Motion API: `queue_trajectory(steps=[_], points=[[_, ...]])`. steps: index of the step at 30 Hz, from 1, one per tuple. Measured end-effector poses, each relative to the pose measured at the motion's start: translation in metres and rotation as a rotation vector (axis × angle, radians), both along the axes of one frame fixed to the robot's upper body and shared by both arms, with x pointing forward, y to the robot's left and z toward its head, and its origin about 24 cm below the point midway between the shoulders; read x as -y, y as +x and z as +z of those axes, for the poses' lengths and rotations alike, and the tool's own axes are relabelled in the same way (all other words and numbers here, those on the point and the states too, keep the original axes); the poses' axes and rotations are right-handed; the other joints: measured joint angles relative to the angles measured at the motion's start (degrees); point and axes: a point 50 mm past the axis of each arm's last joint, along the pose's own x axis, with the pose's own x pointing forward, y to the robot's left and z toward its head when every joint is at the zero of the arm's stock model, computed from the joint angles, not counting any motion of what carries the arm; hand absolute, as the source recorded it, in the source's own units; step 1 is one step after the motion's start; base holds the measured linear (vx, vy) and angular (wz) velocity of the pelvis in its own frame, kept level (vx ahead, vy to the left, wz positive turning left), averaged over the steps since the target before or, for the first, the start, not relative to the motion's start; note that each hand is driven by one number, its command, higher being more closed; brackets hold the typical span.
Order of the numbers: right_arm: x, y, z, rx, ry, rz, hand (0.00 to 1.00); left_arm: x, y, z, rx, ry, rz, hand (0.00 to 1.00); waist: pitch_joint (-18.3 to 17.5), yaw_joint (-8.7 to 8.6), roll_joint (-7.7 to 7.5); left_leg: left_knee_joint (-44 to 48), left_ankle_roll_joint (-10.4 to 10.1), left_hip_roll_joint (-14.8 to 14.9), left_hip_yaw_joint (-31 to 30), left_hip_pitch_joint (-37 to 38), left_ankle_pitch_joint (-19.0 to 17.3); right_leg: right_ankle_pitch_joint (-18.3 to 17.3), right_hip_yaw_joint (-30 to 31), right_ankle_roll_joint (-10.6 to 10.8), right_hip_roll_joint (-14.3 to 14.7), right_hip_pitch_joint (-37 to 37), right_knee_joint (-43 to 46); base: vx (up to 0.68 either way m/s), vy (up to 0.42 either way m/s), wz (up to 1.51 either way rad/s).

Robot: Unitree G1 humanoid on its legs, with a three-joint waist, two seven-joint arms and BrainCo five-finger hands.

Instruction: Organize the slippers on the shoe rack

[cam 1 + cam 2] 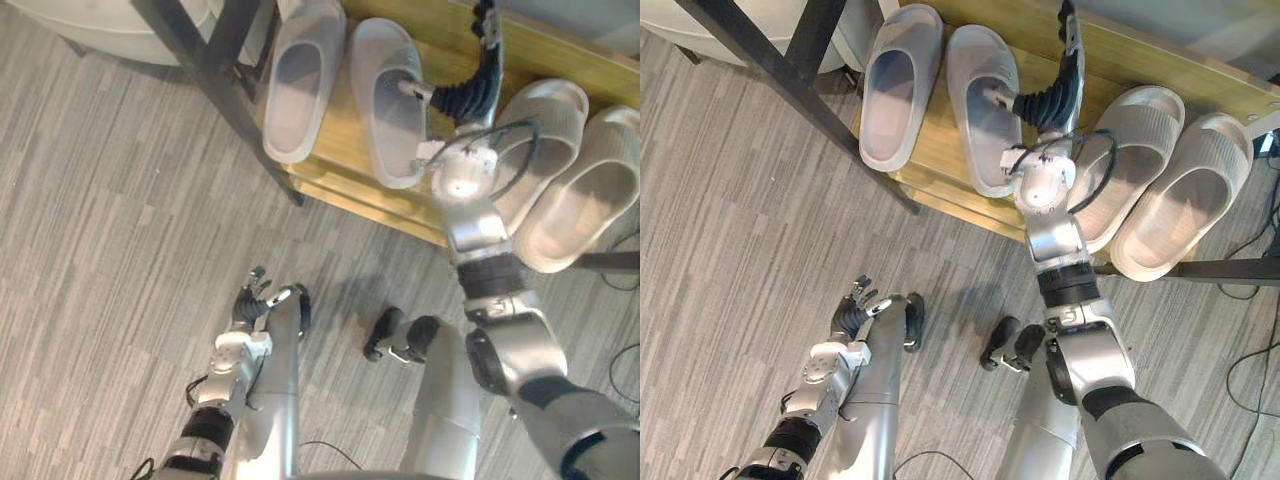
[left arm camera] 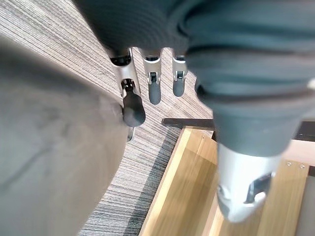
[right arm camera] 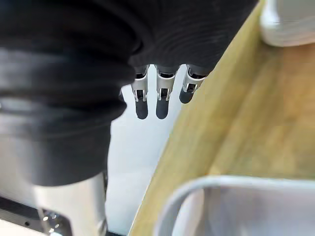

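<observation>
**Four slippers shelved, both my hands empty**

Both pairs look placed. The grey slippers (image 1: 898, 90) and the beige slippers (image 1: 1135, 150) lie side by side on the shoe rack (image 1: 936, 145), ends overhanging its front edge, so perhaps only squaring up is left. My right hand (image 1: 1072, 55) reaches over the rack between the pairs, fingers (image 3: 141, 105) straight, grasping nothing. My left hand (image 1: 855, 305) hangs low, relaxed and empty.

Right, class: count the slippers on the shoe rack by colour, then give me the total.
Grey slippers: 2
Beige slippers: 2
Total: 4, all on the shoe rack
</observation>
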Motion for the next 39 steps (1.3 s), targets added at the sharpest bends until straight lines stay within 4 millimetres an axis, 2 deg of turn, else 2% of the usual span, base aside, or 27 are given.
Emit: queue_trajectory(steps=[7,14,25,30,33,39], points=[[-0.013,-0.002,-0.044,-0.134,0.112,0.100,0.00,-0.002,0.002,-0.004,-0.032,0.010,0.014,0.00,-0.01,-0.42,-0.02,-0.17,0.00,0.36,-0.07,1.38,-0.03,-0.06,-0.15,0.09,0.46,1.57,-0.38,0.00,0.005,0.00],[-0.019,-0.004,-0.061,-0.195,0.252,0.212,0.00,-0.002,0.005,-0.005,-0.056,-0.012,0.046,0.00,-0.01,-0.46,-0.03,-0.21,-0.04,0.51,-0.12,1.50,-0.01,-0.24,-0.15,0.43,0.69,1.69,-0.39,0.00,0.000,0.00],[-0.031,-0.002,-0.066,-0.220,0.428,0.383,0.00,-0.006,0.011,-0.005,-0.075,-0.027,0.078,0.00,-0.04,-0.90,-0.06,0.27,-0.08,0.56,-0.87,0.62,-0.02,-0.05,-0.89,0.04,0.79,1.58,-0.35,0.00,0.012,0.00],[-0.034,0.002,-0.065,-0.230,0.508,0.428,0.00,-0.008,0.011,-0.006,-0.081,-0.024,0.083,0.00,-0.43,-0.86,-0.52,0.27,-0.14,0.62,-0.86,0.55,-0.03,0.01,-0.92,-0.07,0.80,1.49,-0.36,0.01,0.019,0.00],[-0.036,0.005,-0.067,-0.244,0.553,0.448,0.00,-0.009,0.009,-0.008,-0.094,-0.022,0.086,0.00,-1.82,-0.77,-0.97,0.27,-0.30,0.73,-0.82,-0.25,0.01,0.14,-0.94,-0.32,0.83,0.59,-0.36,0.00,0.000,0.00],[-0.039,0.010,-0.063,-0.253,0.616,0.479,0.00,-0.010,0.009,-0.009,-0.100,-0.028,0.097,0.00,-2.24,-0.64,-0.98,0.30,-0.65,0.87,-1.15,-0.50,0.21,0.22,-1.25,-0.47,0.97,0.50,-0.31,0.00,0.005,0.00]])
